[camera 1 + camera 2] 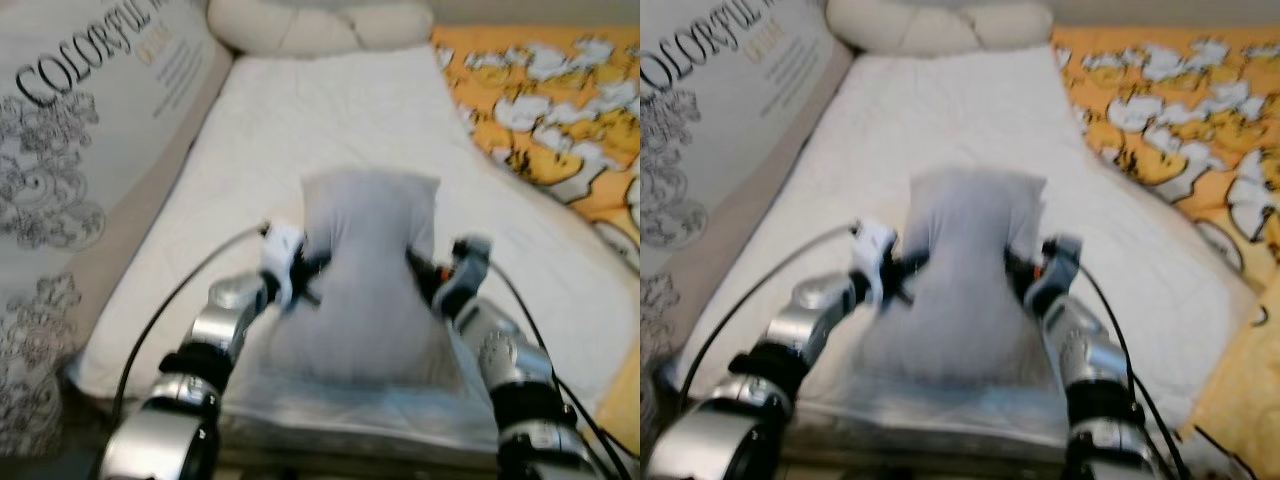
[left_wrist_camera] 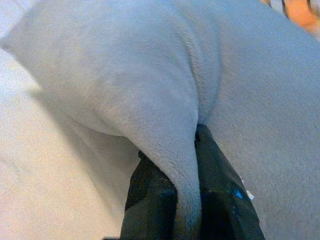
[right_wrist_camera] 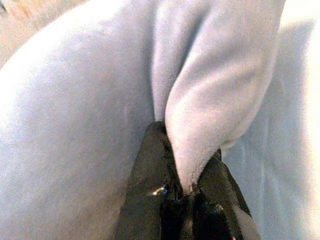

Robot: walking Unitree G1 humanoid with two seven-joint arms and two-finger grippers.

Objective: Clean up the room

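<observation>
The soft grey fleece pillow (image 1: 368, 280) is held over the white bed sheet (image 1: 330, 110). The left hand (image 2: 187, 200) and right hand (image 3: 187, 187) each pinch a side fold. It looks light and floppy; fabric may slip.

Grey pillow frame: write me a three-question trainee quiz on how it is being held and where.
1. True or false: both the left tool and the right tool pinch folds of the grey pillow.
2. What does the pillow sit over? A) white mattress B) wooden floor C) desk
3. Fill in: to the robot's right of the mattress lies an orange ___ with a white pattern.

Key: 1 true, as each wrist view shows fabric clamped between the black fingers. 2 A. 3 blanket.
</observation>
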